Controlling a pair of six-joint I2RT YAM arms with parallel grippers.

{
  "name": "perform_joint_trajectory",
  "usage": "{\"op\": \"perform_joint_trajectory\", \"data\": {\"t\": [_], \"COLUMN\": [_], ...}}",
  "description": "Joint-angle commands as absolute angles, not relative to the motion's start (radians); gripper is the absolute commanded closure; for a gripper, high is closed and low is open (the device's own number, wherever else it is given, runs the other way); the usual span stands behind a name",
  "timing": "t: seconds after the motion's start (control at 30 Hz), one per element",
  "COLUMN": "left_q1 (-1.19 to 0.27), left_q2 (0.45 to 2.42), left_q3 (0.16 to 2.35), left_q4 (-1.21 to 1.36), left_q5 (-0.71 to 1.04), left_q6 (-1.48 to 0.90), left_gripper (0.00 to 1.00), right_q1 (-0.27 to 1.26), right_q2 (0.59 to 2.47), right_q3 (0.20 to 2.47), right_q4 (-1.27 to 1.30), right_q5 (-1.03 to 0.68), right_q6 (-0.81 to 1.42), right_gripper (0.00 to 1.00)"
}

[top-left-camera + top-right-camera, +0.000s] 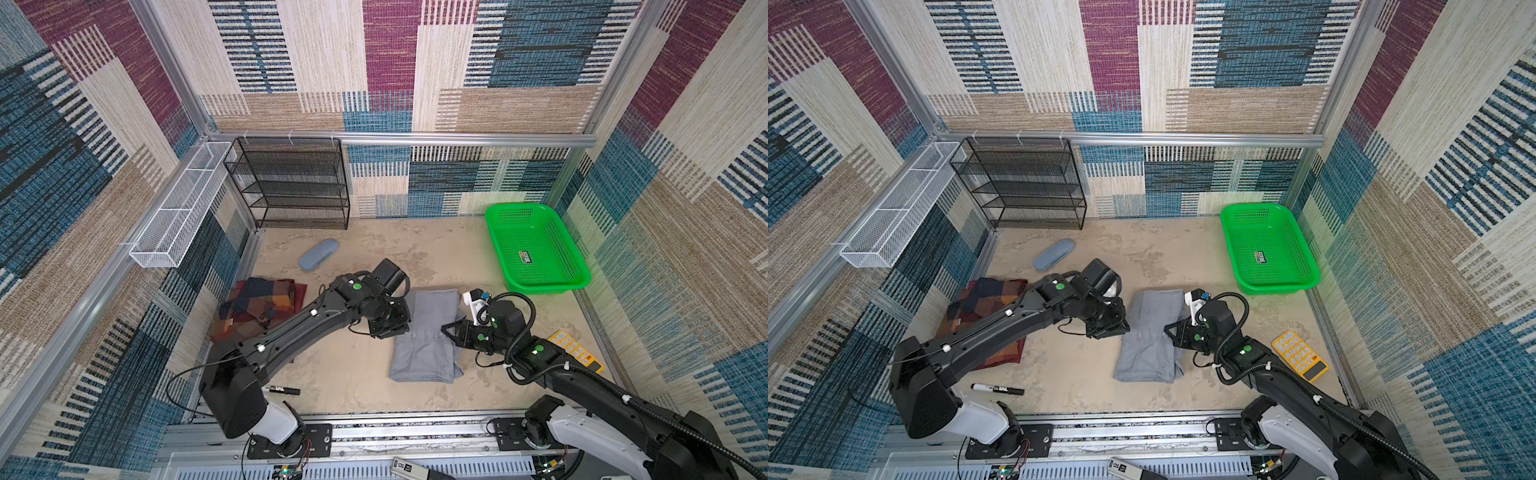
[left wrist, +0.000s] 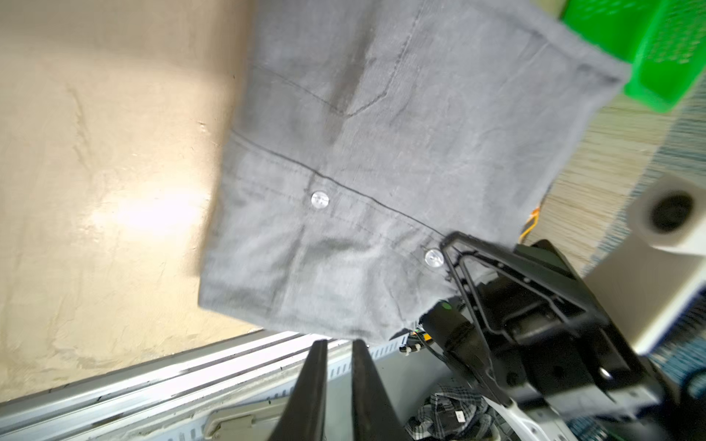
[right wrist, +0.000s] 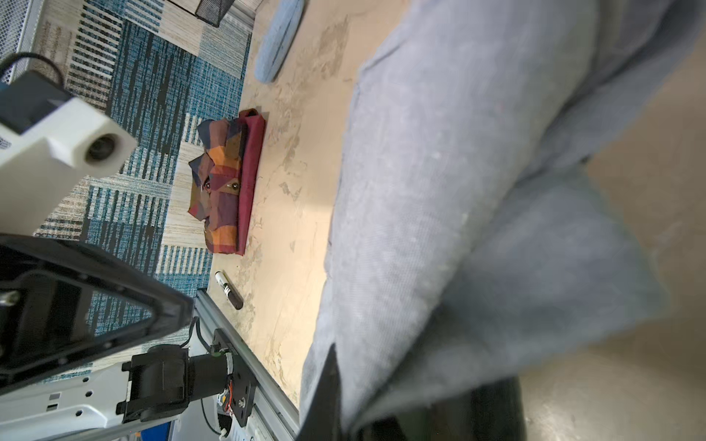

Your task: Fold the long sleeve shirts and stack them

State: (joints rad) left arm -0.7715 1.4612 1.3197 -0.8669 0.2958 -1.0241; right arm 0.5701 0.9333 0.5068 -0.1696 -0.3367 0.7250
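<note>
we log grey shirt (image 1: 428,332) at mid tabletop (image 1: 353,386), folded lengthwise, not yet halved | right fingers (image 3: 329,393) pinch its right edge | left fingers (image 2: 315,385) almost pressed together, empty, beside its left edge | plaid shirt (image 1: 266,299) lies folded at left | we judge: last fold and stacking remain

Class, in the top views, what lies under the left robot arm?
The folded plaid shirt lies on the table beneath the left arm. Maroon, orange and navy patches show beyond the arm; the band it crosses is covered, so that part cannot be seen.
</note>
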Motion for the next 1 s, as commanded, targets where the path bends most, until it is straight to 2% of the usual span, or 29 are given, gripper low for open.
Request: {"op": "perform_joint_trajectory", "data": {"t": [0.0, 0.2, 0.33, 0.43, 0.6, 0.67, 0.73, 0.97], "left_q1": [-0.727, -0.567, -0.443, -0.376, -0.311, -0.302, -0.297, -0.277], "left_q2": [1.369, 1.187, 1.127, 1.096, 1.048, 1.036, 1.020, 0.941], "left_q3": [1.357, 1.420, 1.409, 1.347, 1.172, 1.123, 1.094, 1.062], "left_q4": [-0.980, -1.139, -1.188, -1.160, -1.016, -0.968, -0.949, -0.992], "left_q5": [0.289, 0.236, 0.284, 0.380, 0.588, 0.662, 0.681, 0.638], "left_q6": [-0.962, -0.870, -0.802, -0.788, -0.833, -0.848, -0.851, -0.792], "left_gripper": [0.82, 0.80, 0.79, 0.79, 0.79, 0.79, 0.79, 0.79], "right_q1": [0.569, 0.571, 0.576, 0.596, 0.744, 0.769, 0.786, 0.901], "right_q2": [0.940, 1.037, 1.161, 1.262, 1.519, 1.614, 1.672, 1.933], "right_q3": [0.626, 0.961, 1.188, 1.319, 1.593, 1.694, 1.776, 1.937], "right_q4": [-0.356, -0.699, -0.889, -1.004, -1.249, -1.329, -1.342, -1.344], "right_q5": [-0.252, -0.152, -0.101, -0.028, 0.242, 0.292, 0.361, 0.338], "right_q6": [0.654, 0.508, 0.431, 0.380, 0.369, 0.351, 0.342, 0.314], "right_gripper": [1.00, 1.00, 1.00, 1.00, 1.00, 1.00, 1.00, 1.00]}}
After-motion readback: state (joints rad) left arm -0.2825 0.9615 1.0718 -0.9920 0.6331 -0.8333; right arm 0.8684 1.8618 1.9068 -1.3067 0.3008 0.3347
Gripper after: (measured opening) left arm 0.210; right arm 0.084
